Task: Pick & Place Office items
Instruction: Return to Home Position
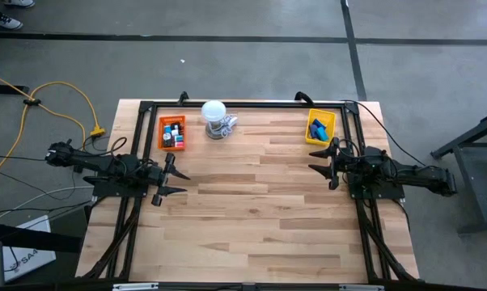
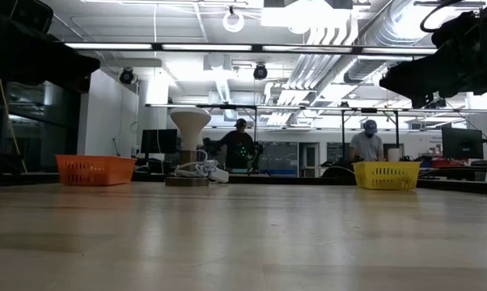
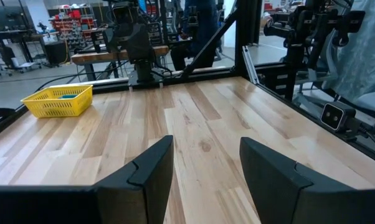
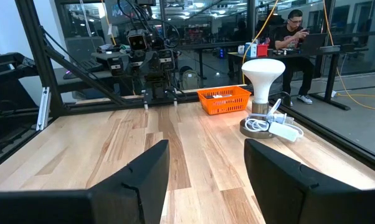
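The office items are small pieces lying in two trays at the table's far side. Red, black and white bits lie in the orange tray point(image 1: 172, 132) point(image 4: 223, 99). Blue and teal blocks lie in the yellow tray point(image 1: 320, 127) point(image 3: 56, 101). My left gripper point(image 1: 181, 183) point(image 3: 206, 146) hovers level at the table's left side, open, with nothing between its fingers. My right gripper point(image 1: 312, 159) point(image 4: 206, 149) hovers level at the right side, also open with nothing between its fingers. Both point toward the table's middle and stand well clear of the trays.
A white round-topped lamp-like object point(image 1: 215, 120) point(image 4: 262, 93) with a coiled white cord stands on the table between the trays, nearer the orange one. A black frame point(image 1: 243, 103) runs along the far edge. People show in the room beyond the table.
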